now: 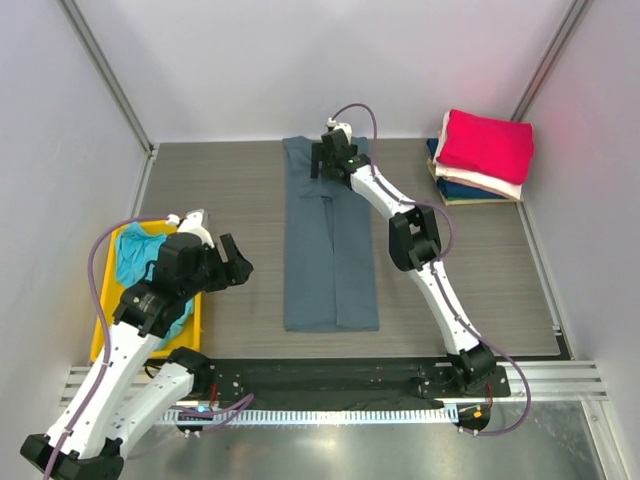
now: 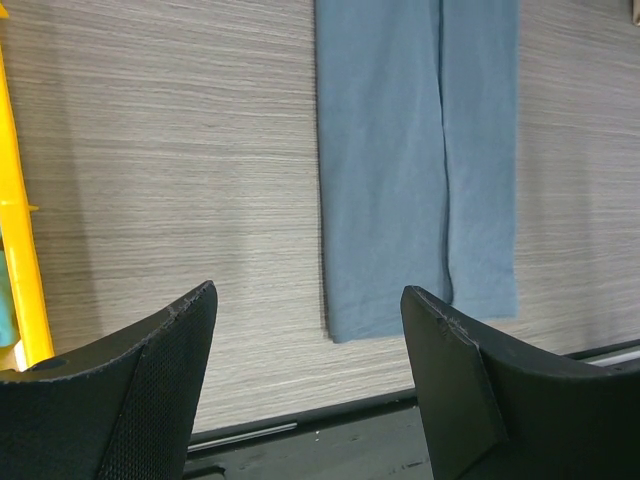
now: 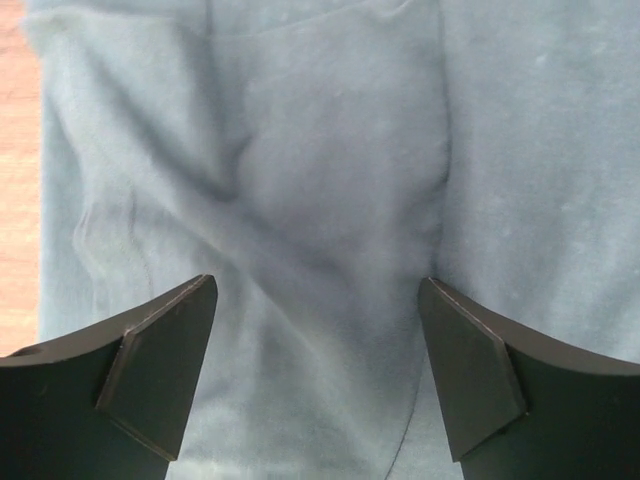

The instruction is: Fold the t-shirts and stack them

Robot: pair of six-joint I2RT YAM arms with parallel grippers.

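**Right pincer over the collar end, nothing gripped**

Your right pincer hangs directly above the slate grey-blue tee, jaws spread wide and holding nothing. Rumpled cloth fills the gap between the fingers. You can't tell from here whether the tips touch the fabric.

The tee lies flat on the tabletop, already narrowed to a long strip. Its long axis runs from under this pincer straight back toward the arm bases. So the whole length lies behind the right pincer, and this is clearly the nearer arm for the collar end.

Your left pincer is also wide open and empty, off to the side above bare tabletop. The strip's hem end lies to its right and slightly behind it, apart from it.

Judging by this, the next fold brings the collar end back along that axis toward the hem.
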